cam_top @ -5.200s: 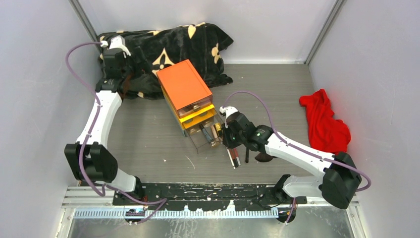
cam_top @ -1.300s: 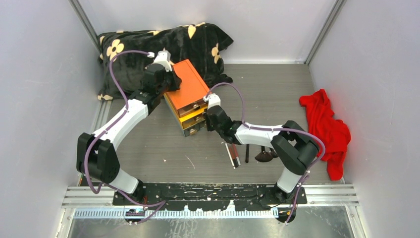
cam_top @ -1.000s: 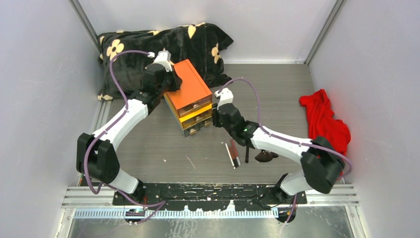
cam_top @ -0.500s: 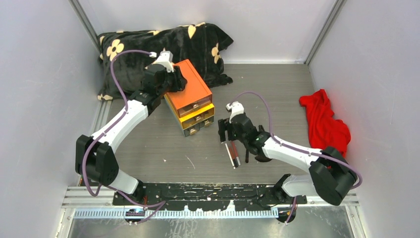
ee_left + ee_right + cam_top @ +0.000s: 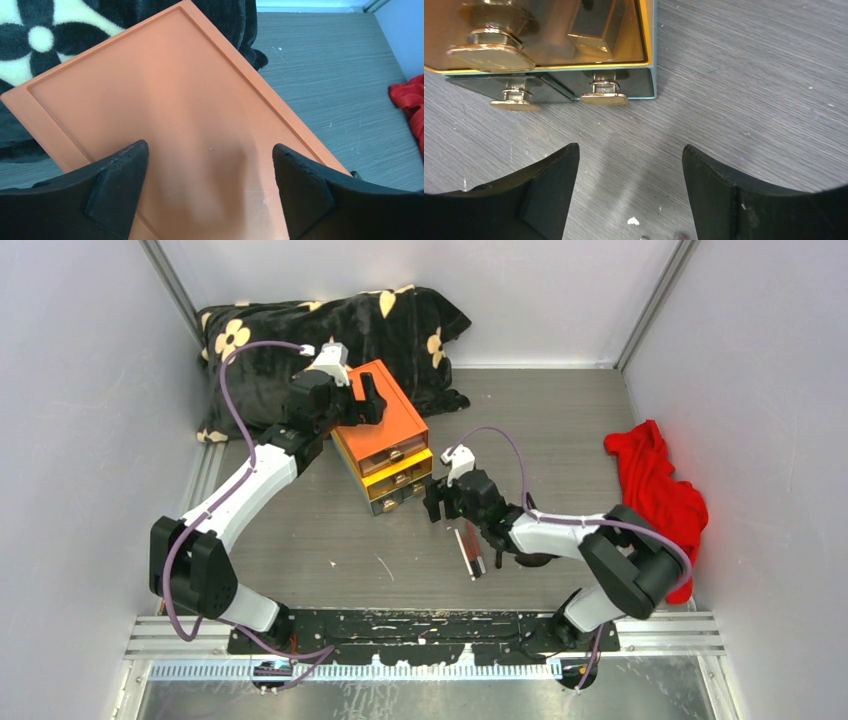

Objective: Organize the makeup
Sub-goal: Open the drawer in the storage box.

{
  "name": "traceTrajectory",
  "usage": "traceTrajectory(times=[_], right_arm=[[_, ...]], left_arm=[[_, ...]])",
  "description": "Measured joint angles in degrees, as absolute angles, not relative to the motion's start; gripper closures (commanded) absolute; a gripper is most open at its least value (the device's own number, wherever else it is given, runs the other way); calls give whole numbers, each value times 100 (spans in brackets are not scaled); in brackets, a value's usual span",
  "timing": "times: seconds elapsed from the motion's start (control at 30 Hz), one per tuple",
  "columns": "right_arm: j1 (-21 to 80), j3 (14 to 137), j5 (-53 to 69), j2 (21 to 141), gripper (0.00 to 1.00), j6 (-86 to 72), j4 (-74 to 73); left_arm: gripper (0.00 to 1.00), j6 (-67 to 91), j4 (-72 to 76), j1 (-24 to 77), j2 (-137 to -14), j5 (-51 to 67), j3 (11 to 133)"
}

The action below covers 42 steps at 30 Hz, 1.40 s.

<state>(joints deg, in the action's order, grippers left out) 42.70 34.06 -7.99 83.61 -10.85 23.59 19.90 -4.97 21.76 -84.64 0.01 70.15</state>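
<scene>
Some makeup lies loose on the table: a slim pink palette (image 5: 470, 549), a black brush (image 5: 498, 554) and a dark fluffy brush head (image 5: 538, 560) half hidden by the right arm. More gold-coloured makeup (image 5: 591, 27) shows through the clear drawers. My left gripper (image 5: 362, 400) (image 5: 210, 155) hangs open just above the orange lid (image 5: 165, 100), holding nothing. My right gripper (image 5: 441, 508) (image 5: 630, 155) is open and empty over bare table, in front of the shut drawers' gold knobs (image 5: 604, 97), with the palette just to its near right.
The orange-topped drawer box (image 5: 385, 425) stands mid-table with its drawers (image 5: 402, 478) shut. A black floral blanket (image 5: 330, 330) lies behind it against the back wall. A red cloth (image 5: 655, 495) is at the right wall.
Both grippers have opened. The right one has drawn back from the drawer fronts to the table in front of them. The left has moved over the lid. The bottom drawer, open earlier, is shut.
</scene>
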Motion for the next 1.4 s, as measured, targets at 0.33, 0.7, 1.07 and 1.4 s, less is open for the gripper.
traceTrajectory(times=[0.33,0.7,1.07,1.4], right_arm=[[4292,3667,-561,9430,25,-1138,2952],[4355,4233,-534,9662,26,-1157,3166],[4377,4272,-565,9992,29,-1214,3166],[4394,4399,-725,10165,65,-1219,3155]], left_arm=[[0,1905,-462,2200,-8462,-23,7013],[1,1905,-235,2200,-8527,-134,6954],[3,1903,-202,2200,-8527,-148,6938],[5,1898,-152,2196,-8567,-158,6938]])
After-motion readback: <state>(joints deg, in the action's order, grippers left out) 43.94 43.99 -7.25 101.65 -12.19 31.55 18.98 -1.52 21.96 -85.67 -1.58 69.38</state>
